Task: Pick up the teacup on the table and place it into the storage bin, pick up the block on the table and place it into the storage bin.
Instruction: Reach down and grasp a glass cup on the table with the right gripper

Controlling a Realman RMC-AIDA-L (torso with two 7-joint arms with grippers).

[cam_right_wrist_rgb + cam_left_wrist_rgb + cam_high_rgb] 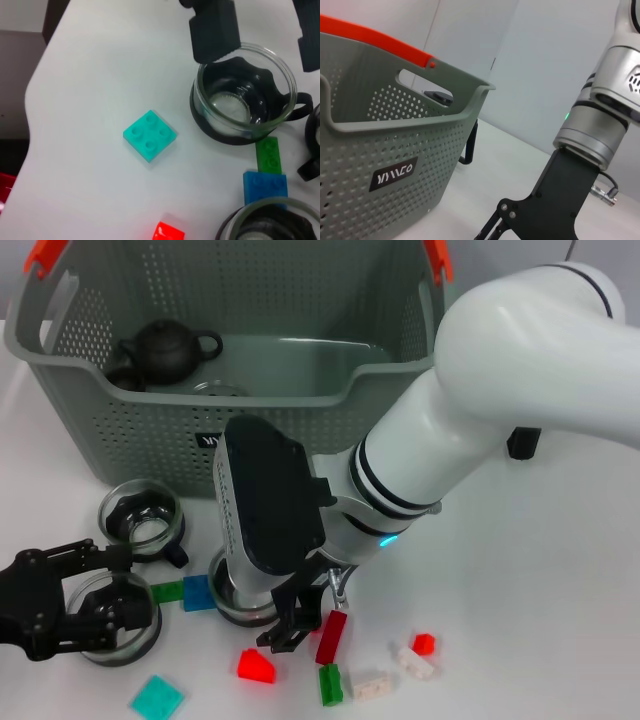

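White table point(540, 620), grey-green storage bin point(150, 440) at the back. At left, left gripper point(125, 585) held up, spread wide above a glass teacup point(125, 640). Centre, right gripper point(288, 628) angled down by another cup point(232, 605) and a red block point(332, 635), grip impossible to tell.

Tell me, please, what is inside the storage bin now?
Inside the storage bin a dark teapot sits at its left end. A round object shows beside it; the front wall hides the rest.
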